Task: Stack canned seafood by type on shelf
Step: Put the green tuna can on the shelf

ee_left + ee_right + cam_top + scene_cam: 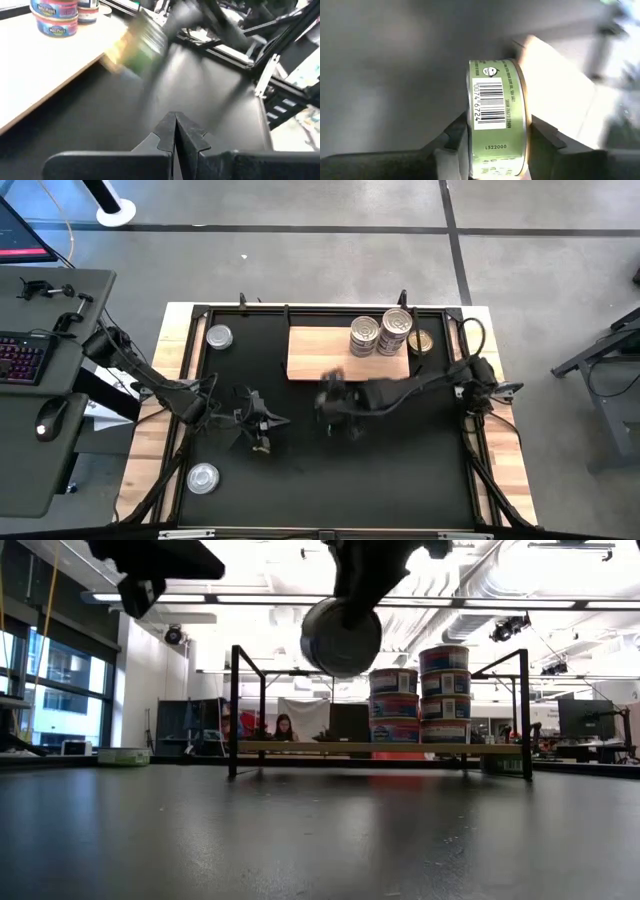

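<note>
I have the right hand [335,402] over the black mat [400,460], just in front of the wooden shelf board [315,352], clamped on a green-labelled tin [496,117]. The tin sits on edge between the two fingers [455,135], barcode facing the wrist camera, one finger on each flat face. In the low view the same tin [341,637] hangs well above the mat, clear of the surface, round face toward the camera.

My left hand [262,423] is over the mat near the middle left, nothing in it; the fingertips [172,131] are pressed together. In its wrist view the green tin [137,47] shows blurred, off the front edge of the shelf [40,75].

On the shelf, two stacks of tins stand side by side at the right end: left stack [364,335], right stack [397,328]. In the low view the left stack [393,706] is three high and the right stack [444,693] four high, blue and red labels. One gold-lidded tin [421,342] lies flat just beside the right end of the shelf, on the mat.

Two silver-lidded tins lie apart from the rest on the worktop: one [219,336] at the far left corner of the mat, one [203,477] near the front left.

A person [284,727] sits at a desk in the room behind.
</note>
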